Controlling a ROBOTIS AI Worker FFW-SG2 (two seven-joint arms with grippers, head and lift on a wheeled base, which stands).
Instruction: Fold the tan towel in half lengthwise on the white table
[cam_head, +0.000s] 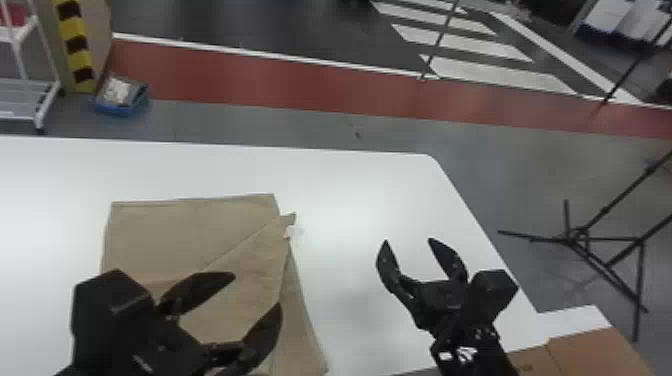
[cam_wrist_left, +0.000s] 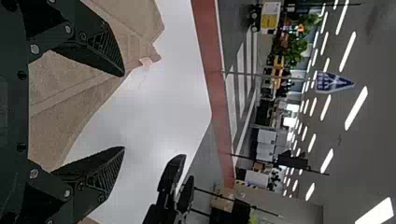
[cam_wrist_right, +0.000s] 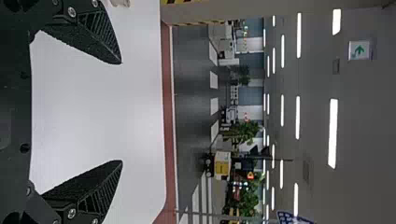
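The tan towel (cam_head: 185, 225) lies lower left, perhaps partly folded, its layers askew. Left gripper (cam_head: 255, 292) and right gripper (cam_head: 408, 241) gape wide, empty; next, pinch and square the skewed edge.

white table (cam_head: 360, 185); tan towel (cam_head: 180, 230) lying on it; slanted edge across towel's upper surface

A white sign (cam_wrist_right: 359, 50) is showing a green arrow. A blue sign (cam_wrist_left: 334, 82) with white lines is sitting on a pole (cam_wrist_left: 252, 74).
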